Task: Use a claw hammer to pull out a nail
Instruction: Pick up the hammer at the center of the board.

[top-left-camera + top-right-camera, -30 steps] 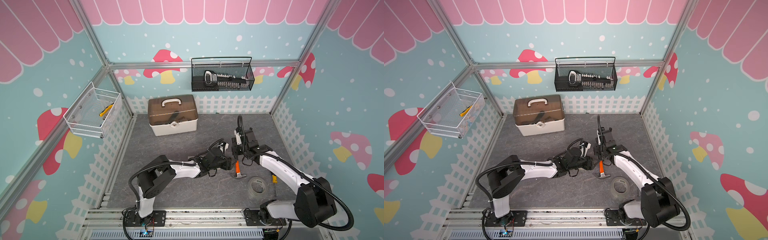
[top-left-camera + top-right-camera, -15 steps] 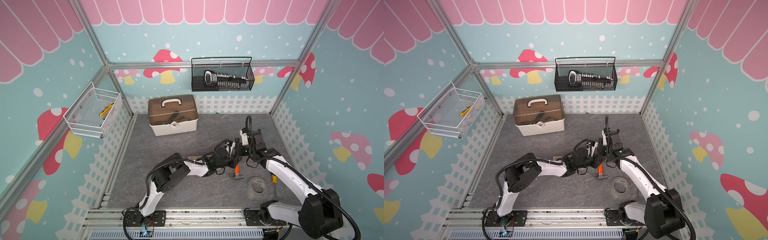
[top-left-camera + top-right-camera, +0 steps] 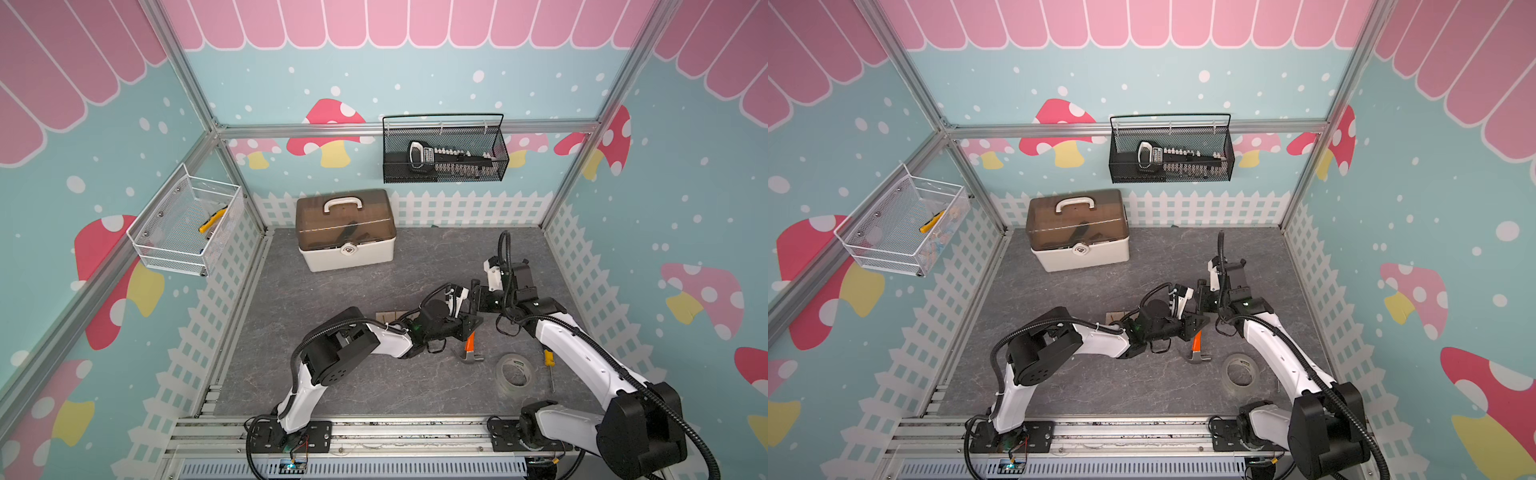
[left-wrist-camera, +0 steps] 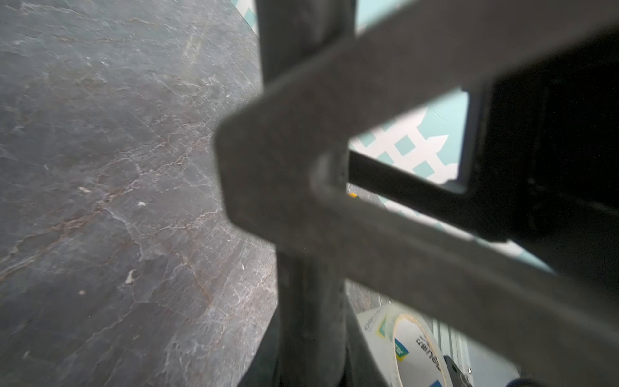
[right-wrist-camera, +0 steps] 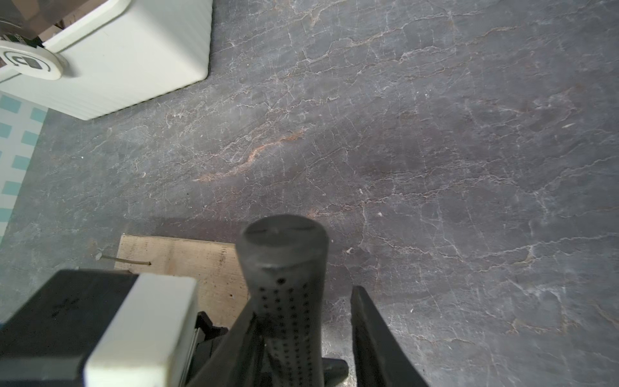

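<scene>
Left claw (image 3: 470, 323) clamps claw hammer (image 3: 469, 344) (black shaft, orange neck, silver head).

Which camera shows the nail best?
The right wrist view: the nail shows at the wooden board's edge. Both top views show only the board; the nail is too small. The left wrist view misses it.

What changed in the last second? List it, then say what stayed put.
The left claw reached in toward the right arm and closed on the claw hammer by its shaft. The right claw, which had held the handle end, has opened. The hammer itself barely moved. The tape roll, screwdriver, toolbox and wooden board stayed put.
</scene>
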Motion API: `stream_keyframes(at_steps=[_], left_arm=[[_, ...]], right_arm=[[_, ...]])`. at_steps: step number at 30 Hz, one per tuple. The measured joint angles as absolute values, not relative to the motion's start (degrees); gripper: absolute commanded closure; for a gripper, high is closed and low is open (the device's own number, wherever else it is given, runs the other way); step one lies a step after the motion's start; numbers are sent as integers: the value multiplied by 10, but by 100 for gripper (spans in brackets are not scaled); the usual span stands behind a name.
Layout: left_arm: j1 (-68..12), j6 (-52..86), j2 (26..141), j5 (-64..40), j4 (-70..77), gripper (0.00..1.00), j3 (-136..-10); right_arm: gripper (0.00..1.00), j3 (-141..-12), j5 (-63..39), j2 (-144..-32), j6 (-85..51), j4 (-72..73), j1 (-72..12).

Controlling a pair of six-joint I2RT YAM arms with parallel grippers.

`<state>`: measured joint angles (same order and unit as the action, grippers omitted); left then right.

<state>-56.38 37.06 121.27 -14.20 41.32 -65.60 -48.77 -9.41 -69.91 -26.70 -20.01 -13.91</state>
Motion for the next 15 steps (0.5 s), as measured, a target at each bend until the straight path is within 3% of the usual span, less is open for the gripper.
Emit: stream_keyframes(at_steps=[4, 10, 15], left_arm=[[-564, 360, 1203, -157, 399, 100, -655], [-564, 349, 1185, -173, 382, 100, -655], [-564, 349, 1181, -178, 377, 100, -655]], right_arm=[[56, -488, -102, -706, -267, -193, -137], [63, -488, -110, -718, -270, -178, -136], [80, -488, -130, -724, -282, -165, -136]])
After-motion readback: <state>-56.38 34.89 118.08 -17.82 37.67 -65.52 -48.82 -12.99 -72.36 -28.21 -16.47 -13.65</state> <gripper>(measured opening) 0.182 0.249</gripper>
